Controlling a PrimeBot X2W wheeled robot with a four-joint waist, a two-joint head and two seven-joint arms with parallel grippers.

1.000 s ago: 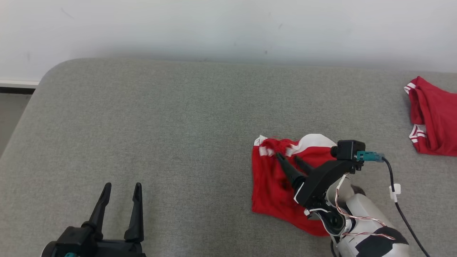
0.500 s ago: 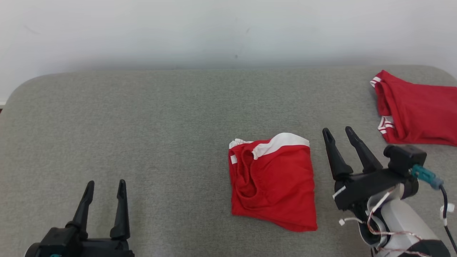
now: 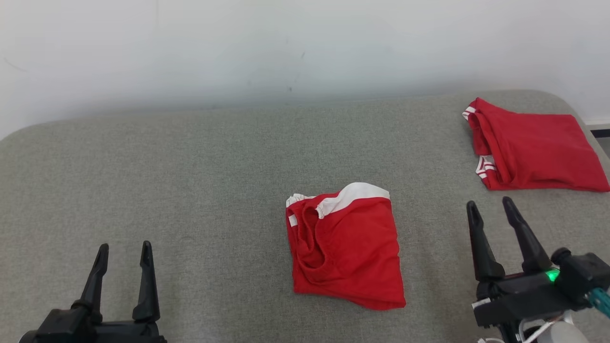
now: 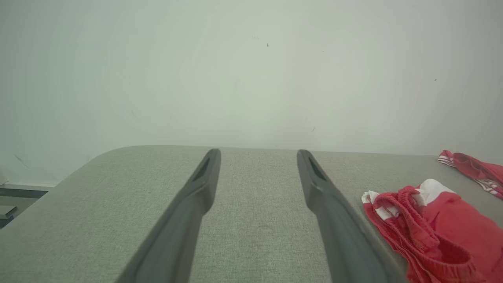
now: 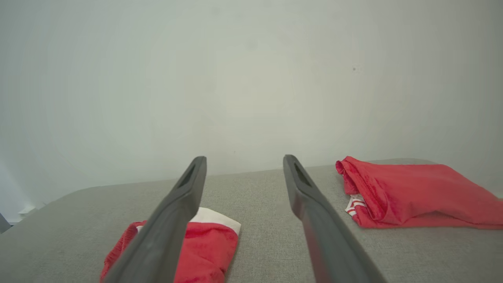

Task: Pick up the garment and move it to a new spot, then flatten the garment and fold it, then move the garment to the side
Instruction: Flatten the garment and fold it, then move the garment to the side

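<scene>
The garment [image 3: 345,247], red shorts with a white waistband, lies folded in a compact square in the middle of the grey padded surface [image 3: 190,181]. Nothing touches it. My right gripper [image 3: 490,204] stands open to its right, a hand's width away, fingers pointing at the wall. My left gripper [image 3: 124,247] is open at the lower left, far from the cloth. In the left wrist view the left gripper [image 4: 258,153] is empty and the garment [image 4: 440,224] lies to the right. In the right wrist view the right gripper [image 5: 244,159] is empty, with the garment [image 5: 208,243] behind its left finger.
A second red garment [image 3: 533,147] lies folded at the far right corner of the surface, also seen as the second red garment [image 5: 408,192] in the right wrist view. A white wall [image 3: 305,43] runs behind. The surface's rounded edges drop off at left and right.
My right gripper has lifted off the garment and drawn back to the right, leaving it folded on the surface. The head camera has turned right. The left gripper keeps its pose.
</scene>
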